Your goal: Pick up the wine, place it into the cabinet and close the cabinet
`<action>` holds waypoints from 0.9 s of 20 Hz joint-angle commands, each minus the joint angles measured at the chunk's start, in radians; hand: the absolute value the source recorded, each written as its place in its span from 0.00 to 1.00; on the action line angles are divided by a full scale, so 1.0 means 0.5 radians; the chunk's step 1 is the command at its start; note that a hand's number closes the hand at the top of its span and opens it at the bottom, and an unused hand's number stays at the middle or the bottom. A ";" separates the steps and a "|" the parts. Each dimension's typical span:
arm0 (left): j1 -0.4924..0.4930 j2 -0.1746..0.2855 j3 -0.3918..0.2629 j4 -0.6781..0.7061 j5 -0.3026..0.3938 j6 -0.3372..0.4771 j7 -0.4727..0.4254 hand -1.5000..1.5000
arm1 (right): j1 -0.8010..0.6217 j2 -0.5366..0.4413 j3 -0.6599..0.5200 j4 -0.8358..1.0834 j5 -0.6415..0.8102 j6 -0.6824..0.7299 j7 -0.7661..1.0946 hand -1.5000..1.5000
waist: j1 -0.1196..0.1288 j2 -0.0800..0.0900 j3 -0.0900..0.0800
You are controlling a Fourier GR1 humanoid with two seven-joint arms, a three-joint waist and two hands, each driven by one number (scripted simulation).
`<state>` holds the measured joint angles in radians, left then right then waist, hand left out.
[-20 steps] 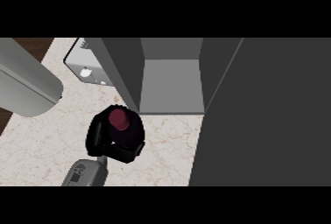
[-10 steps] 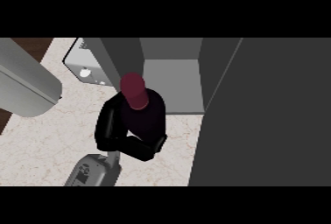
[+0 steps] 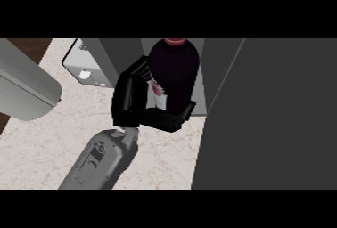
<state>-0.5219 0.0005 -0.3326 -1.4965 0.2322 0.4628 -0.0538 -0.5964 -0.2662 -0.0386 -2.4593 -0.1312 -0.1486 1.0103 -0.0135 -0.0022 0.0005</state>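
Note:
The wine bottle [image 3: 175, 67] is dark, with a red cap at its top and a pale label on its side. It is tipped forward and raised off the counter, in front of the open cabinet [image 3: 209, 75]. I cannot tell if it is inside the opening. My left hand [image 3: 135, 104] is shut on the bottle's lower part, fingers on its left side and thumb across the bottom. The forearm comes up from the lower edge. The cabinet's dark door [image 3: 270, 116] stands open and fills the right side. A large grey rounded object stands at the left edge.
A white appliance [image 3: 82, 67] sits on the marble counter [image 3: 46, 142] just left of the cabinet's grey side wall [image 3: 118, 55]. A strip of dark wood shows at the far left edge.
My left hand has lifted the bottle and carried it forward and to the right, from over the counter up to the cabinet opening. The grey object at the left edge has stayed where it was.

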 commanded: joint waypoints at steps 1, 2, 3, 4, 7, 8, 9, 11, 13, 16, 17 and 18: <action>-0.139 -0.001 0.112 0.167 0.003 0.016 -0.039 1.00 | 0.015 -0.015 -0.061 -0.205 -0.203 -0.019 0.183 0.00 | -0.001 0.001 -0.001; -0.314 -0.001 0.080 0.203 0.013 0.127 0.078 1.00 | 0.156 0.013 -0.176 -0.163 -0.287 0.058 -0.018 0.00 | -0.009 0.005 0.001; -0.330 -0.001 0.081 0.274 0.004 0.146 0.050 1.00 | 0.101 0.014 -0.071 -0.131 -0.194 0.040 0.031 0.00 | -0.003 0.004 0.000; -0.311 -0.001 0.112 0.264 -0.003 0.133 0.014 1.00 | -0.001 -0.028 -0.081 -0.211 -0.212 -0.012 0.197 0.00 | -0.006 -0.001 -0.001; -0.346 0.016 0.205 0.436 -0.012 0.015 -0.077 1.00 | 0.110 0.001 -0.084 -0.310 -0.232 0.004 0.172 0.00 | -0.014 0.001 -0.001; -0.423 -0.001 0.075 0.520 -0.160 0.146 -0.082 1.00 | 0.043 -0.012 -0.083 -0.192 -0.232 0.029 0.121 0.00 | -0.019 0.003 0.000; -0.476 -0.001 0.135 0.593 -0.131 0.100 -0.131 1.00 | 0.016 0.008 -0.052 -0.079 -0.189 0.032 0.057 0.00 | -0.006 0.007 -0.001; -0.335 -0.001 0.089 0.539 -0.186 0.060 -0.182 1.00 | 0.014 -0.030 -0.153 -0.119 -0.244 0.040 0.091 0.00 | 0.007 0.002 -0.001; -0.458 -0.001 0.101 0.697 -0.143 0.136 -0.256 1.00 | -0.020 -0.007 -0.096 -0.112 -0.261 0.033 0.122 0.00 | -0.013 0.006 -0.001; -0.439 -0.001 0.077 0.850 -0.106 0.144 -0.413 1.00 | 0.090 0.064 -0.024 -0.131 -0.124 0.015 0.017 0.00 | -0.015 0.009 -0.001; -0.440 -0.001 0.106 0.828 -0.152 0.129 -0.366 1.00 | 0.037 0.018 -0.067 -0.139 -0.171 0.017 0.090 0.00 | -0.005 0.005 -0.002; -0.581 -0.001 0.116 0.879 -0.138 0.172 -0.296 1.00 | 0.034 -0.002 -0.099 -0.158 -0.187 0.020 0.110 0.00 | -0.012 0.004 -0.001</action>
<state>-0.7391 0.0020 -0.2839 -1.1373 0.1608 0.5238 -0.1917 -0.5951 -0.2629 -0.0674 -2.4500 -0.1524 -0.1294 1.0081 -0.0161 0.0001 -0.0001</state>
